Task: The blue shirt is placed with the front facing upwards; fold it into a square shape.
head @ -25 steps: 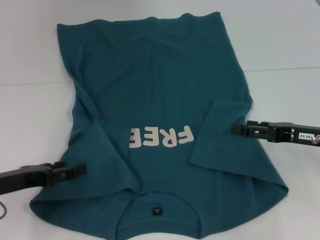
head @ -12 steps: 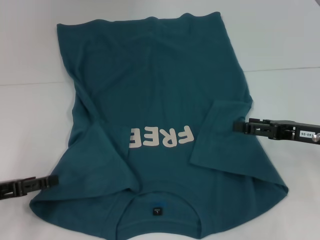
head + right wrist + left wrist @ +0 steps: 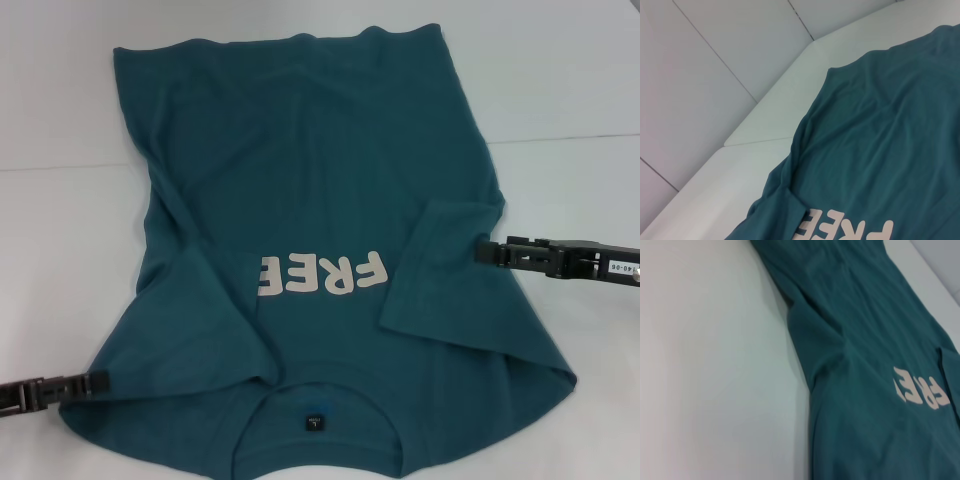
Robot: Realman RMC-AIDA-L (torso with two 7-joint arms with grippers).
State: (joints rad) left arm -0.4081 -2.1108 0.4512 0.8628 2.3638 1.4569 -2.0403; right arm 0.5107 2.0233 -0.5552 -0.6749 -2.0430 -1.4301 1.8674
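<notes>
Jaws of the left gripper (image 3: 98,379), at the lower left of the frame, looked open and empty beside the shirt's edge. Across the middle, the blue shirt (image 3: 320,200) lay flat on the white tabletop (image 3: 60,240), sleeves folded inward. At the right, the right gripper (image 3: 484,253) jaws seemed open, holding nothing, over the sleeve.

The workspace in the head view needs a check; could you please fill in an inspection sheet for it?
Surface: white table, a seam running across it.
Job's things: blue shirt lies front up, both sleeves folded inward, neck label at the near edge, "FREE" lettering partly covered by the left sleeve.
Clutter: nothing seen.
Grippers: left hand at the shirt's near left edge; right hand at its right sleeve edge.
Cables: nothing seen.
Surroundings: pale panelled wall beyond the table.
</notes>
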